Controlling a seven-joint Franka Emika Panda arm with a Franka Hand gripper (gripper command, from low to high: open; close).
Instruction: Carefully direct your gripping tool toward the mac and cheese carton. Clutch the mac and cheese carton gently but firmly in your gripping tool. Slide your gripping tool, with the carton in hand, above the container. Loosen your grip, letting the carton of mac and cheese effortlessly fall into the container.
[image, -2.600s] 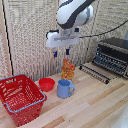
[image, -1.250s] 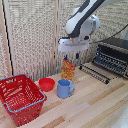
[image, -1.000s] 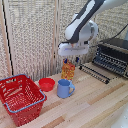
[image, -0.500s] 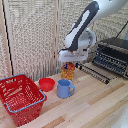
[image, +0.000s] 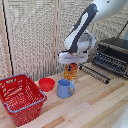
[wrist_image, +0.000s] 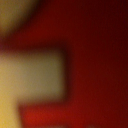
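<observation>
The mac and cheese carton (image: 71, 75) stands upright on the wooden table, orange and yellow, just behind the blue mug (image: 64, 88). My gripping tool (image: 70, 65) sits directly on top of the carton, its flat white block just above the carton's top edge. The fingers reach down around the carton's top and cannot be made out separately. The wrist view shows only a blurred red and cream print (wrist_image: 75, 60), very close to the lens. The red wire basket (image: 30, 86) with a light blue rim stands at the exterior view's left, apart from the carton.
A small red bowl (image: 46, 84) lies between the basket and the mug. A dark toaster oven (image: 112, 54) stands at the exterior view's right, with a dark rack (image: 95, 73) in front of it. A slatted wall runs behind.
My arm has moved toward the exterior view's right and lowered, bringing the gripping tool down onto the carton's top. The carton has shifted slightly to the exterior view's right; mug, bowl and basket have not moved.
</observation>
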